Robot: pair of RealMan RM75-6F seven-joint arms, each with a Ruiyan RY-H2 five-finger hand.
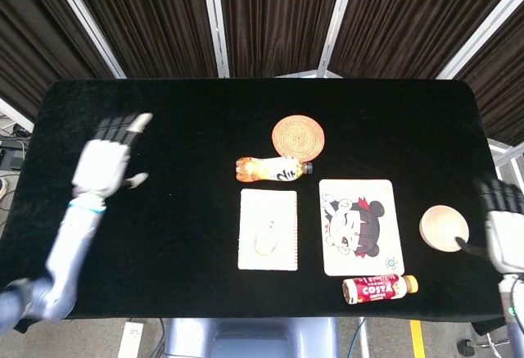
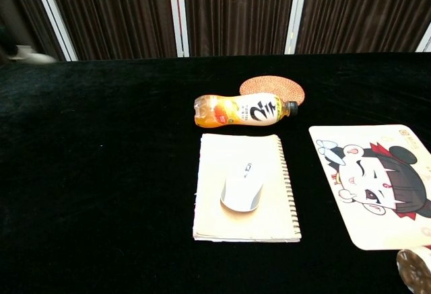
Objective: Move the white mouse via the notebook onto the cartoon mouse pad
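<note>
The white mouse (image 1: pixel 265 238) (image 2: pixel 243 189) lies on the tan spiral notebook (image 1: pixel 268 202) (image 2: pixel 222 153) near the table's front middle, with nothing touching it. The cartoon mouse pad (image 1: pixel 356 227) (image 2: pixel 377 186) lies just to the right of the notebook. My left hand (image 1: pixel 106 161) hovers far out over the left of the table, fingers spread and holding nothing; the chest view shows only a blur of it in the top left corner. My right hand (image 1: pixel 503 227) shows at the right edge beside a white disc, fingers extended and holding nothing.
An orange drink bottle (image 1: pixel 273 168) (image 2: pixel 242 111) lies on its side just behind the notebook. A woven coaster (image 1: pixel 298 136) (image 2: pixel 272 87) sits behind it. A white round disc (image 1: pixel 444 228) rests right of the pad, and a Costa bottle (image 1: pixel 379 288) (image 2: pixel 414 267) lies at its front.
</note>
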